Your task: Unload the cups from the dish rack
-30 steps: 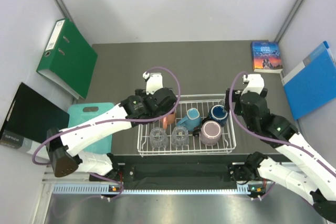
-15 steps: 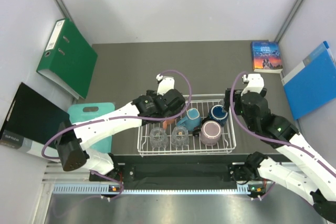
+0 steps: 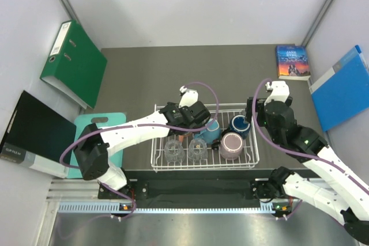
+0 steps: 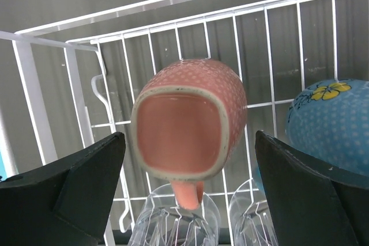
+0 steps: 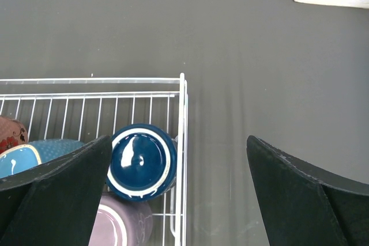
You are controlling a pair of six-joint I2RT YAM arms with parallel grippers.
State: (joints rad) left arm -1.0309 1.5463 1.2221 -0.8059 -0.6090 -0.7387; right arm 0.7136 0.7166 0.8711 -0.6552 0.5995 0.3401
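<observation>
The white wire dish rack [image 3: 251, 155] sits at the table's near middle. In it are the light blue mug [image 3: 211, 130], the dark navy mug [image 3: 239, 124], the mauve-pink mug [image 3: 232, 146] and two clear tumblers [image 3: 173, 151] [image 3: 197, 149]. The orange mug [image 4: 190, 119] is upside down, base toward the left wrist camera, handle down. My left gripper [image 4: 189, 136] [image 3: 185, 133] is open, one finger on each side of the orange mug, apart from it. My right gripper [image 5: 179, 142] [image 3: 249, 114] is open and empty above the rack's right rim, next to the navy mug [image 5: 141, 161].
A teal cutting board [image 3: 101, 136] lies left of the rack. A green binder [image 3: 72, 61] and a black folder [image 3: 31, 131] lean at the left wall. A book [image 3: 293, 61] and a blue folder [image 3: 343, 87] lie at the far right.
My left arm has swung right over the rack, and its open gripper now straddles the orange mug. The right arm and the cups have not moved.
</observation>
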